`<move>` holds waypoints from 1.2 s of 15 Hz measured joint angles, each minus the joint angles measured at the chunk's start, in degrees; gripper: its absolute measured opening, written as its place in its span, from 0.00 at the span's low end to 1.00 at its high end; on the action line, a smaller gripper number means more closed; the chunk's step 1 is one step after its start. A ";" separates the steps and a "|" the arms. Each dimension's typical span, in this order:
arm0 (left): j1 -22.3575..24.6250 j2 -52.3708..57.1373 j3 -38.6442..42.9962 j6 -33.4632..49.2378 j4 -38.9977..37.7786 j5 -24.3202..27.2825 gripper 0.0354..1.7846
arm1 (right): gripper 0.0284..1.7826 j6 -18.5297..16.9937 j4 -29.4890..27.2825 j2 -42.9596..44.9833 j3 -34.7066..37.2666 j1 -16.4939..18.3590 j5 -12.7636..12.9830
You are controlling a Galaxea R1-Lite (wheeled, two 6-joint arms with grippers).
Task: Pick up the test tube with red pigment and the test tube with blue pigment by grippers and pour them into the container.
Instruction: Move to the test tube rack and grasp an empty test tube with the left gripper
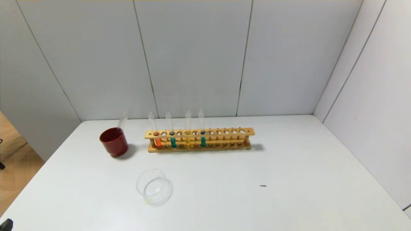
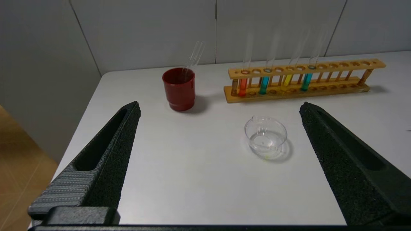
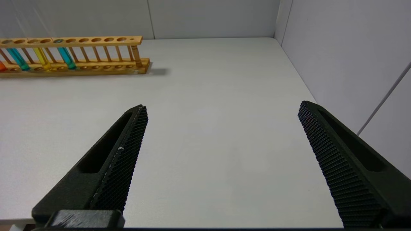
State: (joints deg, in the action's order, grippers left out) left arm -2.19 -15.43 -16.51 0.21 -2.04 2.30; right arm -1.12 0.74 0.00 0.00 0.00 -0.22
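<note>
A wooden rack (image 1: 199, 140) stands at the back of the white table. The test tube with red pigment (image 1: 157, 139) is upright at its left end. Beside it stands a test tube with blue pigment (image 1: 172, 140), then a yellow-liquid tube (image 1: 188, 140), then a second blue tube (image 1: 203, 140). The clear glass container (image 1: 151, 186) sits in front of the rack, empty. My left gripper (image 2: 220, 107) is open, hovering near the table's front left with nothing between its fingers. My right gripper (image 3: 223, 107) is open over bare table at the right, well short of the rack (image 3: 74, 54).
A dark red cup (image 1: 113, 141) with an empty glass tube leaning in it stands left of the rack. Grey wall panels close the back and right side. The table's left edge drops to a wooden floor. A tiny dark speck (image 1: 263, 185) lies at mid-right.
</note>
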 joint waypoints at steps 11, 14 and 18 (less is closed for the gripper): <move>-1.08 -39.74 -6.40 0.91 -30.40 2.21 0.98 | 0.96 0.00 0.00 0.00 0.00 -0.02 0.00; -1.16 -51.76 -7.13 0.78 -40.81 2.24 0.98 | 0.96 0.00 0.00 0.00 0.00 -0.02 -0.02; -1.66 -67.65 -8.68 0.37 -55.41 2.27 0.98 | 0.96 0.00 0.00 0.00 0.00 0.00 -0.02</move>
State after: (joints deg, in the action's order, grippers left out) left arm -3.85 -83.08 -25.19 0.57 -57.44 4.57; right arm -1.12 0.74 0.00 0.00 0.00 -0.24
